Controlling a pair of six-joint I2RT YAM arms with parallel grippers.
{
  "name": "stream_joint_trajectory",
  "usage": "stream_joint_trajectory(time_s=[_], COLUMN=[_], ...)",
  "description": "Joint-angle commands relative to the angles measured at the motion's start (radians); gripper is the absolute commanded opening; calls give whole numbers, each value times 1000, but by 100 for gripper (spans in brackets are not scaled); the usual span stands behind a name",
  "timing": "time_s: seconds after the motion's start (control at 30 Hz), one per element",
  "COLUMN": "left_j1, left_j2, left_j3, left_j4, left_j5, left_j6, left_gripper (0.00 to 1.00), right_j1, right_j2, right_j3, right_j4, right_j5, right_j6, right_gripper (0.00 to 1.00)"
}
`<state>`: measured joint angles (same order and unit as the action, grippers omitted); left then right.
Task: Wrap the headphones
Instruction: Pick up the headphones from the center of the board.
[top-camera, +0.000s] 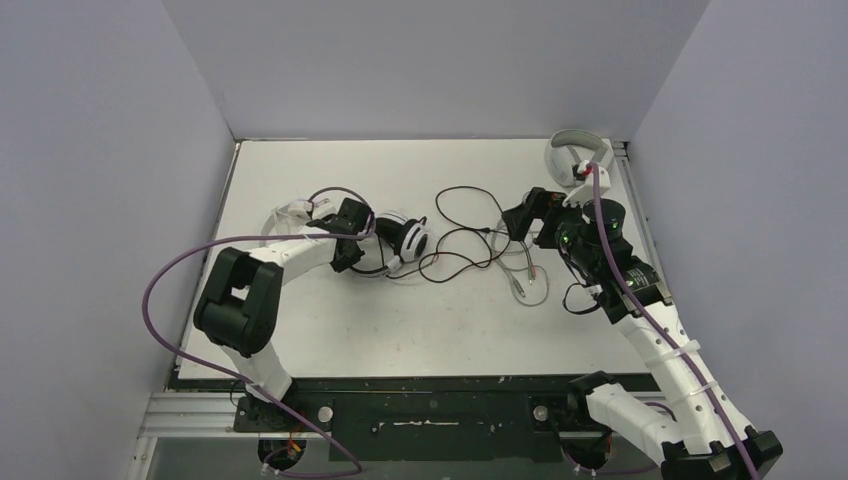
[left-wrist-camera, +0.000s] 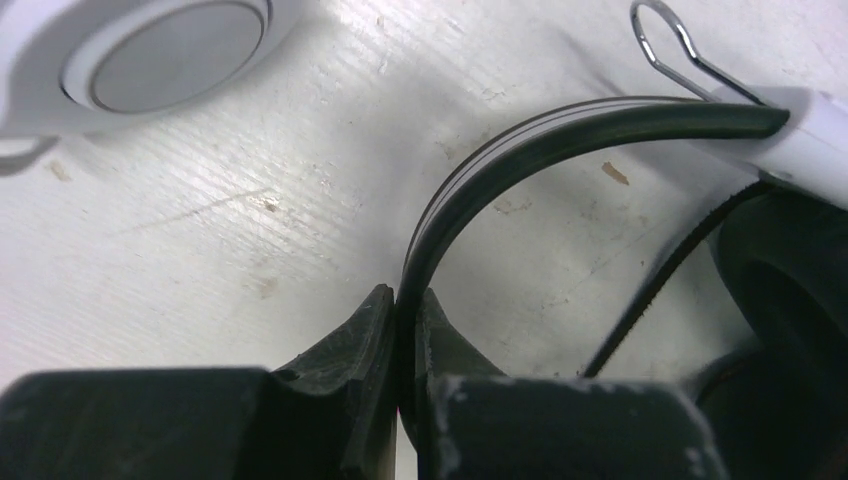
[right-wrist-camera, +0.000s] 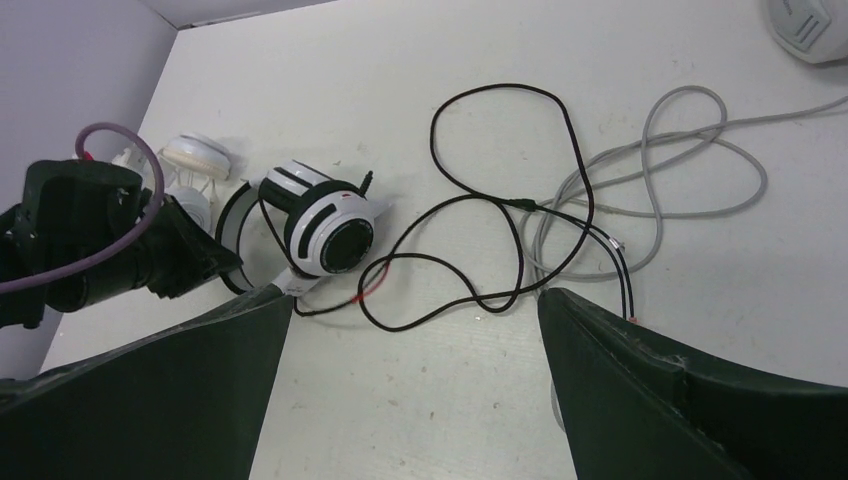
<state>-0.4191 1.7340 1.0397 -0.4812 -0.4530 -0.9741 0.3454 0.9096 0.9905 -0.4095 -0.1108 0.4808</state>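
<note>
Zero of the three sets are wrapped, as far as I can see. The black-and-white headset (top-camera: 405, 238) lies left of centre in the top view. Its black cable (right-wrist-camera: 500, 88) sprawls in loose loops toward mid-frame and is not wound round anything.

The left gripper (left-wrist-camera: 400, 300) is clamped on the headband (left-wrist-camera: 520, 140). Its wrist view shows the thin band pinched between both fingers. So the headset is secured, but I judge that winding hasn't started.

The small white on-ear pair (top-camera: 295, 212) sits just left of the left gripper in the top view. One of its earcups shows at the upper left of the left wrist view. Its thin cable is too fine to trace, so I can't tell how it lies.

The right gripper (top-camera: 525, 215) hovers right of centre over the table (top-camera: 330, 340), with its jaws wide apart and holding nothing. In its wrist view the black cable crosses the grey cable (right-wrist-camera: 700, 90) of the grey over-ear pair (top-camera: 575, 155), which sits at the upper right.

Left to do, as I read it:
- Pull the black cable clear of the grey one, gather it, and wrap it on the headset.
- Do the same for the white and grey pairs.

So the job looks to be at an early stage.
</note>
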Motion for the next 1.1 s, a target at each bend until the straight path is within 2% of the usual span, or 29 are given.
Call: stream_joint_trajectory(time_s=[0.0, 0.17, 0.5, 0.63, 0.8, 0.9, 1.0, 1.07], left_j1=[7, 27, 29, 29, 26, 27, 28, 27], left_j2=[-114, -197, -392, -424, -480, -490, -475, -464], left_j3=[66, 126, 293, 364, 355, 365, 439, 507], left_j4=[-50, -179, -302, -340, -314, -313, -356, -400], left_j5=[-53, 16, 72, 125, 160, 182, 188, 202], left_j6=[205, 283, 352, 357, 358, 363, 377, 387], left_gripper=[0, 0, 0, 0, 0, 0, 0, 0], right_j1=[-6, -4, 30, 100, 237, 270, 271, 271], right_j2=[-8, 13, 41, 68, 164, 190, 158, 126], right_j3=[-20, -48, -149, -161, -39, -11, -69, -162], right_j4=[101, 166, 336, 393, 352, 349, 395, 496], right_j5=[-70, -163, -336, -301, -196, -170, -164, -148], right_j6=[-85, -122, -151, -154, -161, -179, -220, -234], right_gripper=[100, 100, 99, 100, 100, 100, 100, 100])
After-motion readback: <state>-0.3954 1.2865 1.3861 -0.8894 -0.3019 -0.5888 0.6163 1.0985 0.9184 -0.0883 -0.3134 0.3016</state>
